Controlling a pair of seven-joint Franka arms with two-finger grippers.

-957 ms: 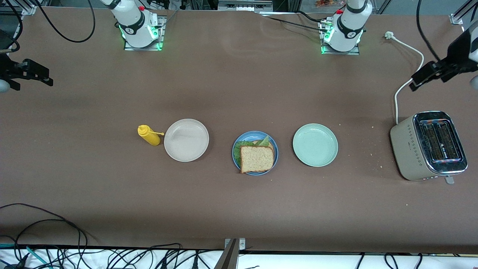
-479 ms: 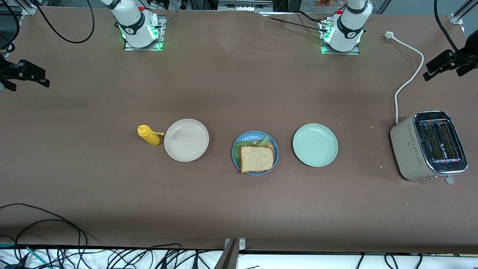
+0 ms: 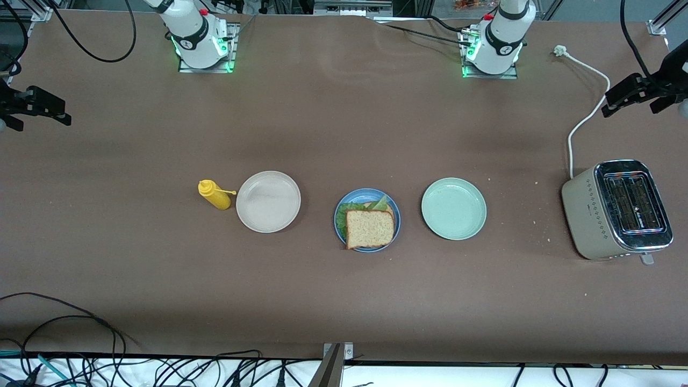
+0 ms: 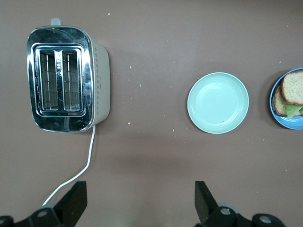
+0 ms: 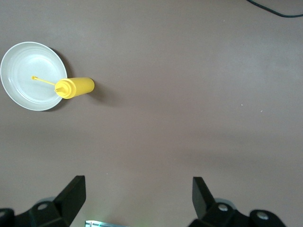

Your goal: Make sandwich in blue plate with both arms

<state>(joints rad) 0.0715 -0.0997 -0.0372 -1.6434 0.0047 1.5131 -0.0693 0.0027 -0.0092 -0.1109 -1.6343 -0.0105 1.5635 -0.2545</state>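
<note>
The left gripper (image 3: 626, 97) hangs with its fingers spread and holding nothing at the right edge of the front view, over bare table above the toaster (image 3: 618, 209), and the right gripper (image 3: 45, 107) hangs the same way, released and holding nothing, at the left edge. In the middle of the frame the blue plate (image 3: 340, 228) carries the sandwich (image 3: 369, 228), lettuce showing under the top slice. The beige plate (image 3: 268, 201) and the pale green plate (image 3: 453, 208) at its two sides hold nothing, and a yellow bottle (image 3: 215, 194) lies just beside the beige one
</note>
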